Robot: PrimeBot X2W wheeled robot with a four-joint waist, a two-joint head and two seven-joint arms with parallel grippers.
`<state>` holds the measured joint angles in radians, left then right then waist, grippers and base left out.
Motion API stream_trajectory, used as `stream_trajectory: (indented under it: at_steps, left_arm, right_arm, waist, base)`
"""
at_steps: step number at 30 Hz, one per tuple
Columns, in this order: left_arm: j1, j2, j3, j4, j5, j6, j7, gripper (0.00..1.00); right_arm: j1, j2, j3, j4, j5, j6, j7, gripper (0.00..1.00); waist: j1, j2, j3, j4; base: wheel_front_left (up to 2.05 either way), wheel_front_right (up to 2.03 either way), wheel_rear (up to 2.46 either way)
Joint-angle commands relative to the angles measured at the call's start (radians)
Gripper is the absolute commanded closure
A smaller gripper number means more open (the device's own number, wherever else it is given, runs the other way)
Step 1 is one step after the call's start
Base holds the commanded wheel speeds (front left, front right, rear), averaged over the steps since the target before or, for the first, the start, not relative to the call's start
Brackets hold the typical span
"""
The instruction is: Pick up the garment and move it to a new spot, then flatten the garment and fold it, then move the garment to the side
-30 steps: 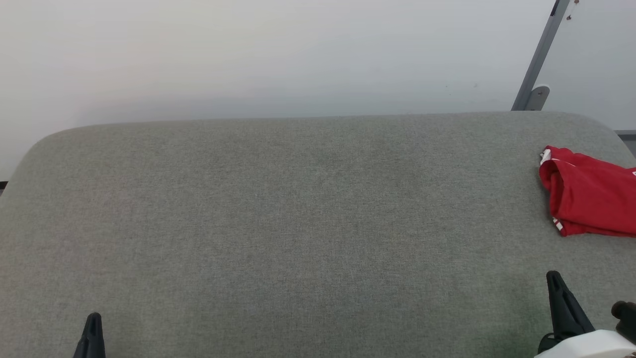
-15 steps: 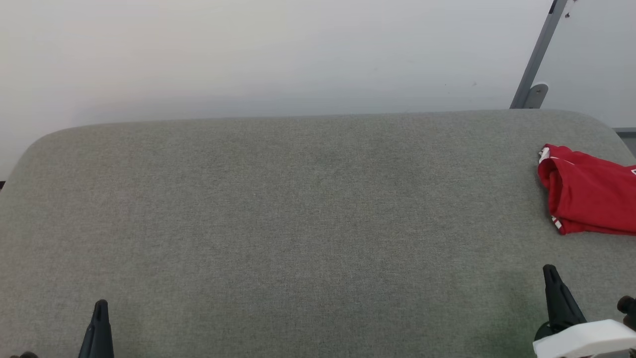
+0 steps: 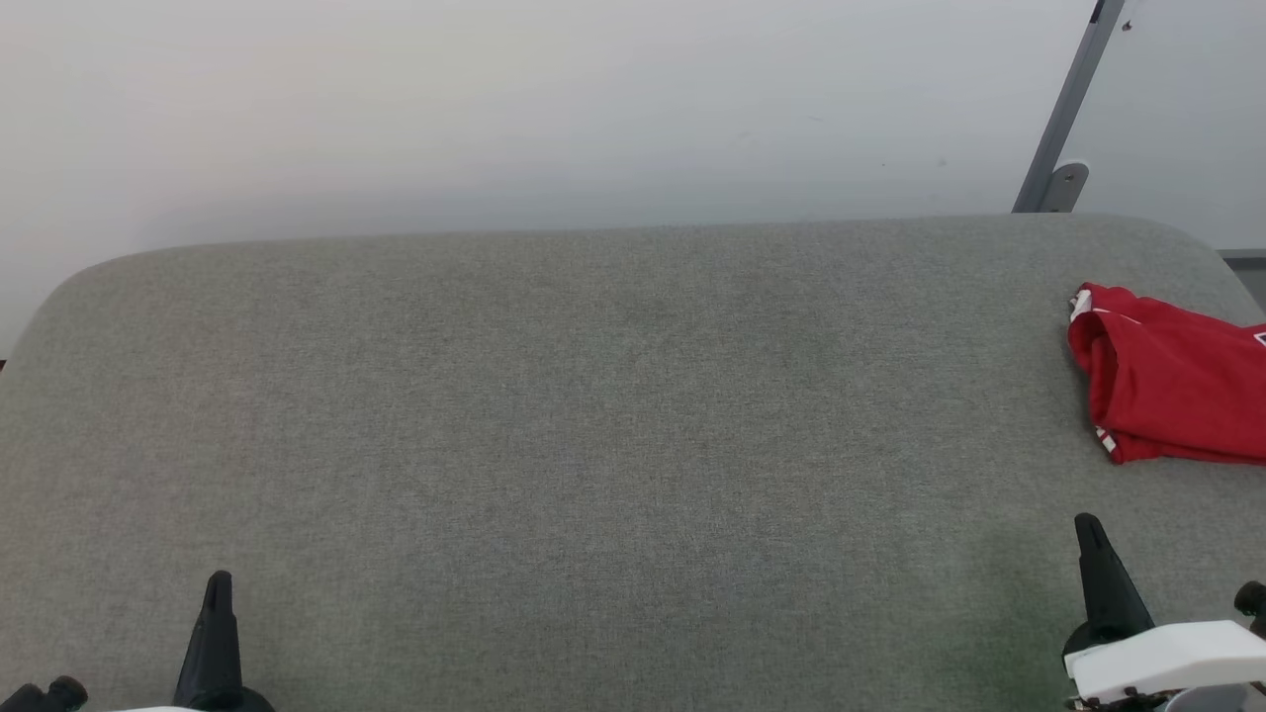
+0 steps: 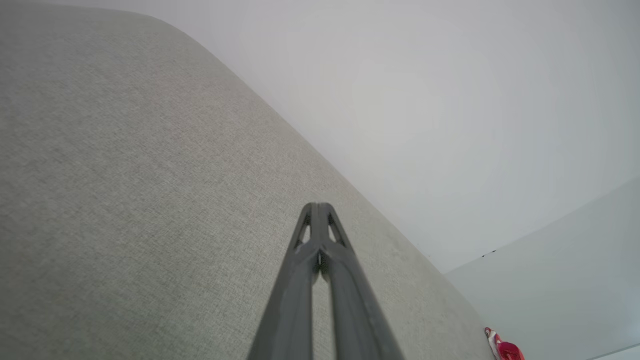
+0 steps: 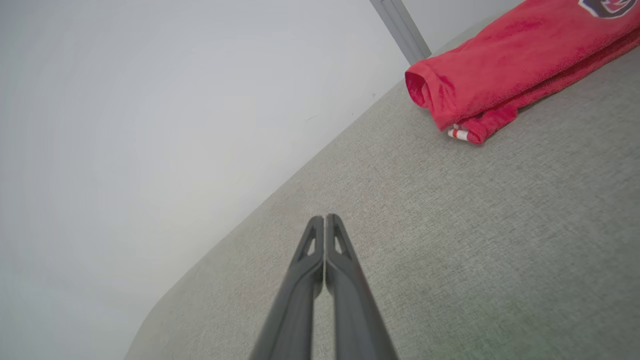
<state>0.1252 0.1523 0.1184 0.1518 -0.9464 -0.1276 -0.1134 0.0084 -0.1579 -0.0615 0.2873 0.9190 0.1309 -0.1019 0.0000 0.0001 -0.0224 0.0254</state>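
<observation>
Garment (image 3: 1177,396) lies folded far right on grey fabric surface (image 3: 633,445); left claw (image 3: 218,581), right claw (image 3: 1086,524) closed, empty.

The shirt (image 3: 1177,400) lies on the padded table (image 3: 593,415) at its right edge, toward the far corner. A wall (image 3: 495,109) stands behind the far edge, a post (image 3: 1063,119) behind that corner.

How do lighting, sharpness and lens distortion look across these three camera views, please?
Head view: soft, even light, no glare, a faint shadow beside the right end effector. Left wrist view: steeply tilted, the grey cushion's weave crisp. Right wrist view: likewise tilted, the garment sharp.
</observation>
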Motion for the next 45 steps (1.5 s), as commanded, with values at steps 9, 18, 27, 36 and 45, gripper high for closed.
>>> stream_trajectory:
  at_steps: [9, 18, 27, 36, 45]
  left_arm:
    - [-0.054, -0.009, 0.002, 0.005, -0.106, -0.002, 0.034, 1.0]
    - [-0.081, -0.023, 0.001, 0.018, -0.189, -0.002, 0.063, 1.0]
    - [-0.107, -0.036, 0.0, 0.03, -0.266, -0.003, 0.09, 1.0]
    - [-0.133, -0.047, -0.001, 0.041, -0.338, -0.003, 0.114, 1.0]
    - [-0.155, -0.058, -0.001, 0.051, -0.403, -0.003, 0.138, 1.0]
  right_arm:
    - [-0.04, 0.012, -0.011, -0.022, 0.108, 0.0, 0.035, 1.0]
    - [-0.054, 0.026, -0.018, -0.025, 0.195, 0.0, 0.062, 1.0]
    - [-0.066, 0.04, -0.024, -0.029, 0.275, 0.0, 0.087, 1.0]
    - [-0.076, 0.051, -0.028, -0.032, 0.348, 0.0, 0.11, 1.0]
    - [-0.085, 0.063, -0.034, -0.035, 0.416, 0.0, 0.131, 1.0]
  waist:
    - [0.0, -0.0001, 0.002, -0.002]
    - [0.0, -0.0001, 0.005, -0.005]
    - [0.0, -0.0001, 0.007, -0.007]
    - [0.0, -0.0001, 0.01, -0.01]
    - [0.0, -0.0001, 0.012, -0.012]
  base:
    - [0.0, 0.0, 0.0]
    - [0.0, 0.0, 0.0]
    - [0.0, 0.0, 0.0]
    - [0.0, 0.0, 0.0]
    - [0.0, 0.0, 0.0]
